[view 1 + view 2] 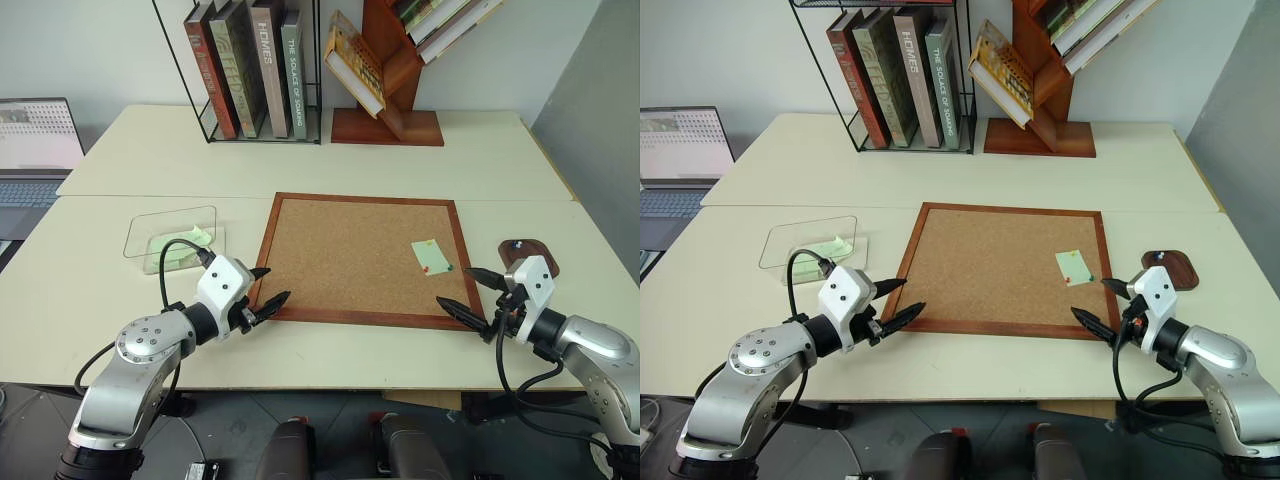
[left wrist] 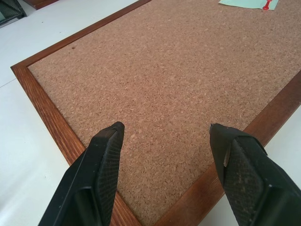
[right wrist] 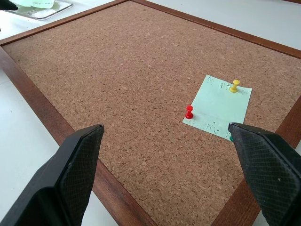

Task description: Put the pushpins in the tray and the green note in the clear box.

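The pale green note [image 1: 431, 256] lies on the corkboard [image 1: 350, 255] near its right edge. A red pushpin [image 3: 189, 111] and a yellow one [image 3: 234, 85] stand in the green note [image 3: 217, 107], and a green speck [image 3: 231, 138] shows at its corner beside my finger. The dark wooden tray [image 1: 530, 255] sits right of the board. On the left stands the clear box [image 1: 172, 238], with yellow-green slips inside. My left gripper [image 1: 265, 285] hovers open over the board's near left corner. My right gripper [image 1: 468, 293] is open by the near right corner, just short of the note.
A wire rack of books [image 1: 250, 70] and a wooden shelf [image 1: 385, 90] stand at the back of the table. A laptop [image 1: 35, 150] sits at the far left. A small blue thing [image 1: 518, 243] lies in the tray.
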`<state>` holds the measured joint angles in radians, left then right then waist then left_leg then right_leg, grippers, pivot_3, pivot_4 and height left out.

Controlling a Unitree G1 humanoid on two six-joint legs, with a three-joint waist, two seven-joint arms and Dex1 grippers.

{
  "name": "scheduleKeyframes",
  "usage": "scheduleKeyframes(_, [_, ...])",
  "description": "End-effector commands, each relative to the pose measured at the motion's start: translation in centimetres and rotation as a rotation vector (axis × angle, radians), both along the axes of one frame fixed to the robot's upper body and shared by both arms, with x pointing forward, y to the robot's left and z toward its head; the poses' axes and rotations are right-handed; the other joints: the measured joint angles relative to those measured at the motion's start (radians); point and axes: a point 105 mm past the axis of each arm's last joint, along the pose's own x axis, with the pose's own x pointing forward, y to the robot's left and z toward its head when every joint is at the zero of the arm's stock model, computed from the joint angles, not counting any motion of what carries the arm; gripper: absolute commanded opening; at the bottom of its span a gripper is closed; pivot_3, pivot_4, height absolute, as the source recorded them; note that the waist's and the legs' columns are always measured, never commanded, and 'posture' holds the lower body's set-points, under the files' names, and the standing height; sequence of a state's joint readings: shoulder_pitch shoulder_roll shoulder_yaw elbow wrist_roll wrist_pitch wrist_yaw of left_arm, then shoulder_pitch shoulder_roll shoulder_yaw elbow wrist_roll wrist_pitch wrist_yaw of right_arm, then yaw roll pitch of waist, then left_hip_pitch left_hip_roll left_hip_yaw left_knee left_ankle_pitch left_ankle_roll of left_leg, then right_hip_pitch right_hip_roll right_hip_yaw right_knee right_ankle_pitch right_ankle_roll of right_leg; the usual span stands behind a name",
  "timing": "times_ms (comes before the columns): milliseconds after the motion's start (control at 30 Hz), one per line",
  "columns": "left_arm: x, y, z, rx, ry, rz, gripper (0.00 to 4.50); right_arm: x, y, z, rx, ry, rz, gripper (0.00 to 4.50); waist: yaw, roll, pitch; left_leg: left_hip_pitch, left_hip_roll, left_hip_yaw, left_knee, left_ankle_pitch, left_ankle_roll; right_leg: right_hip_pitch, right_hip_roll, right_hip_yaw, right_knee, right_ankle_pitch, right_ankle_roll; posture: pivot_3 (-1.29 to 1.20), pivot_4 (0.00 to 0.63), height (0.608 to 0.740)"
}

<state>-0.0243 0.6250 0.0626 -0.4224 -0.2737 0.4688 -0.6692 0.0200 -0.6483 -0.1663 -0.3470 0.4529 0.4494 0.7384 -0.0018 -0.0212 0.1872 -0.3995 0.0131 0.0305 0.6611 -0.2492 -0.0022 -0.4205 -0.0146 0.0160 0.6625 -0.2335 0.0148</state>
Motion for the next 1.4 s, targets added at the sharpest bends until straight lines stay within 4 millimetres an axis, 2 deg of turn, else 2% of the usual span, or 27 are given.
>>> scheduleKeyframes(33, [0.0, -0.4, 1.2, -0.016, -0.053, -0.023, 3.06, -0.1, 0.0, 1.1, -0.011, -0.05, 0.009, 4.5, 0.0, 0.0, 0.0, 0.0, 0.0, 0.0, 0.0, 0.0, 0.0, 0.0, 0.0, 0.0, 0.0, 0.0, 0.0, 0.0, 0.15, 0.74])
scheduleKeyframes(633, [0.4, -0.4, 1.5, 0.0, -0.052, -0.014, 3.06, -0.1, 0.2, 1.1, -0.007, -0.049, 0.018, 4.5, 0.0, 0.0, 0.0, 0.0, 0.0, -0.001, 0.0, 0.0, 0.0, 0.0, 0.0, 0.0, 0.0, 0.0, 0.0, 0.0, 0.15, 0.74])
scheduleKeyframes(800, [0.4, -1.7, 1.5, -0.013, -0.024, -0.099, 3.06, -0.4, -0.2, 1.3, -0.006, -0.053, -0.004, 4.5, 0.0, 0.0, 0.0, 0.0, 0.0, -0.001, 0.0, 0.0, 0.0, 0.0, 0.0, 0.0, 0.0, 0.0, 0.0, 0.0, 0.15, 0.74])
scheduleKeyframes(1133, [2.1, -4.1, 2.1, -0.02, -0.04, -0.153, 3.06, -0.6, 0.0, 1.9, 0.014, -0.075, -0.033, 4.5, 0.0, 0.0, 0.0, 0.0, -0.001, -0.001, 0.0, 0.0, 0.0, 0.001, 0.0, 0.0, 0.0, 0.001, 0.001, 0.0, 0.15, 0.74])
scheduleKeyframes(1167, [2.3, -4.4, 2.2, -0.027, -0.042, -0.158, 2.71, -0.5, 0.0, 2.1, 0.018, -0.08, -0.035, 4.5, 0.0, 0.0, 0.0, 0.0, -0.001, -0.001, 0.0, 0.0, 0.0, 0.001, 0.0, 0.0, 0.0, 0.001, 0.001, 0.0, 0.15, 0.74])
scheduleKeyframes(1200, [2.4, -4.7, 2.2, -0.033, -0.042, -0.164, 2.66, -0.5, 0.1, 2.2, 0.022, -0.083, -0.038, 4.5, 0.0, 0.0, 0.0, 0.0, -0.001, -0.001, 0.0, 0.0, 0.0, 0.001, 0.0, 0.0, 0.0, 0.001, 0.001, 0.0, 0.15, 0.74])
scheduleKeyframes(1400, [3.8, -6.4, 2.8, -0.11, -0.028, -0.184, 1.4, 0.1, 0.0, 3.0, 0.042, -0.101, -0.06, 4.5, -0.001, -0.001, 0.0, -0.001, -0.001, -0.001, 0.001, 0.0, 0.0, 0.001, 0.005, 0.0, 0.0, 0.001, 0.002, 0.0, 0.15, 0.74])
